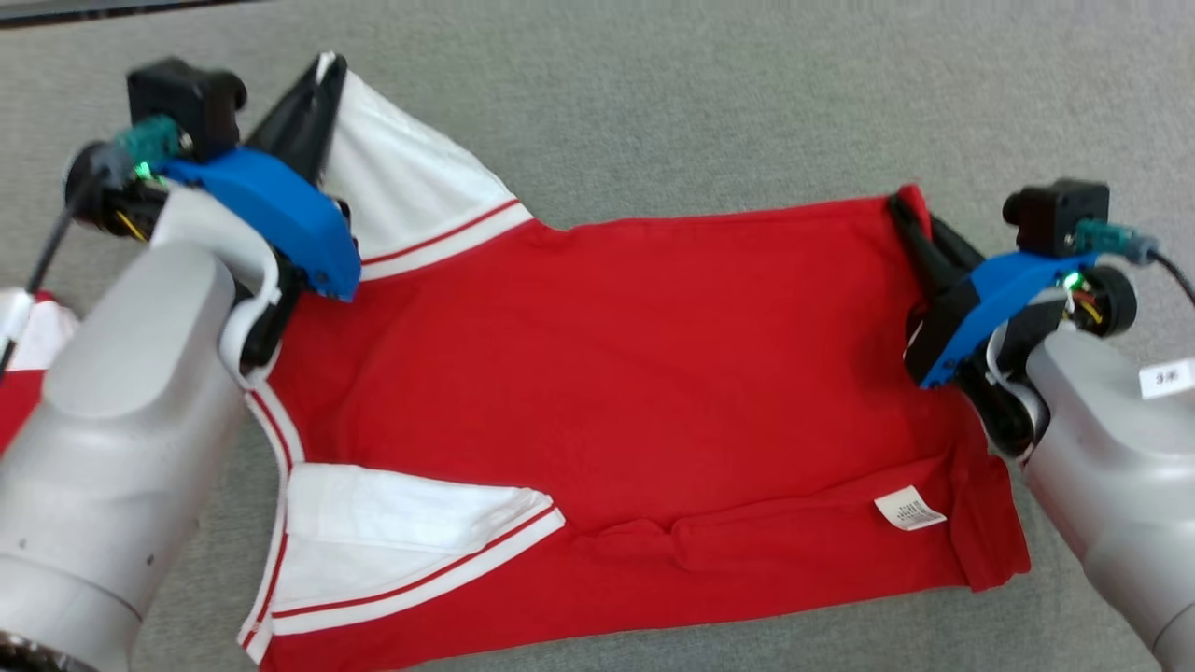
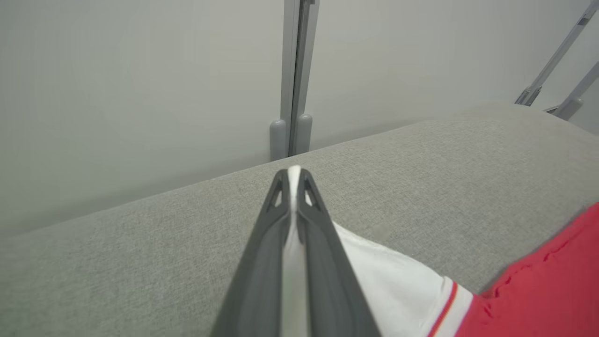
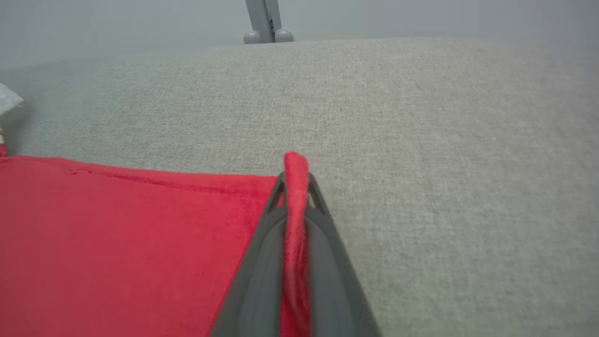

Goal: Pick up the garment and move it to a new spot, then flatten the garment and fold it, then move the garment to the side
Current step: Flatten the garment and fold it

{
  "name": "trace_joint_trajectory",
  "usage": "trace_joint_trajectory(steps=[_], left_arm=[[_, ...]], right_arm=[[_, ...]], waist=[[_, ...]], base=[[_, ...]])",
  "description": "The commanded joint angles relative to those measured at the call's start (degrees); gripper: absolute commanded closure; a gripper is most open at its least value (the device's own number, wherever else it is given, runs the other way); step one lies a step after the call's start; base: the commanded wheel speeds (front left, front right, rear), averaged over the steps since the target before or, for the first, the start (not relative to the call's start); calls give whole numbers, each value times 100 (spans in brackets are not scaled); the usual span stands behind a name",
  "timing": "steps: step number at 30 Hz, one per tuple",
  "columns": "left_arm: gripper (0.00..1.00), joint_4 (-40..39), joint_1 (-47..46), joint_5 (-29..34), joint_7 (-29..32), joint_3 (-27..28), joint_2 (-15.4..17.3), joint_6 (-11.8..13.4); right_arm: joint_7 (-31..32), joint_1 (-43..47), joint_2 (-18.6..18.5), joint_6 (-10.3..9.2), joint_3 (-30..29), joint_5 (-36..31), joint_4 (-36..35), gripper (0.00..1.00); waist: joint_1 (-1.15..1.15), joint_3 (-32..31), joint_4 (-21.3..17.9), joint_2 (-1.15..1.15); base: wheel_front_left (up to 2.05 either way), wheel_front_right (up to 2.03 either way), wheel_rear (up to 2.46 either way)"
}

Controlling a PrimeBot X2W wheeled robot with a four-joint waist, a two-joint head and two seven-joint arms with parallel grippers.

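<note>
The grey counter [image 1: 709, 103] carried the red shirt [image 1: 607, 373], spread across its middle. The left tool [image 1: 327, 70] was clamped on the far white sleeve [image 1: 411, 196], the right tool [image 1: 904, 203] clamped on the shirt's far right corner.

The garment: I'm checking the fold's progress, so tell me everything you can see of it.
The garment is a red cloth shirt with white sleeves edged in red stripes and a white label near the hem. It lies spread on the grey surface, near edge seemingly folded over. The left pincer is shut on the far sleeve, the right pincer on the far hem corner.
</note>
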Motion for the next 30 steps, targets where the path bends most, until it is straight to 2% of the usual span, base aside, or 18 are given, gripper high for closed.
trace_joint_trajectory(steps=[1,10,17,23,30], left_arm=[[100,-48,76,-4,-74,-6,11,-5],[100,-862,1084,18,-527,65,143,173],[100,-1832,2039,186,-601,200,302,505],[100,-2642,2831,400,-602,555,387,803],[100,-3151,3599,600,-604,944,324,909]], right_arm=[[-60,100,-19,1,7,43,19,100],[-279,569,-37,1,-250,-130,7,100],[-281,1071,-59,1,-953,-686,-375,100],[-282,1534,18,1,-1553,-1223,-639,100],[-282,2097,194,1,-2209,-1704,-1013,100]], waist=[[0,-44,18,0],[0,-435,231,0],[0,-612,306,0],[0,-699,351,0],[0,-819,398,0]], base=[[0,0,0],[0,0,0],[0,0,0],[0,0,0],[0,0,0]])
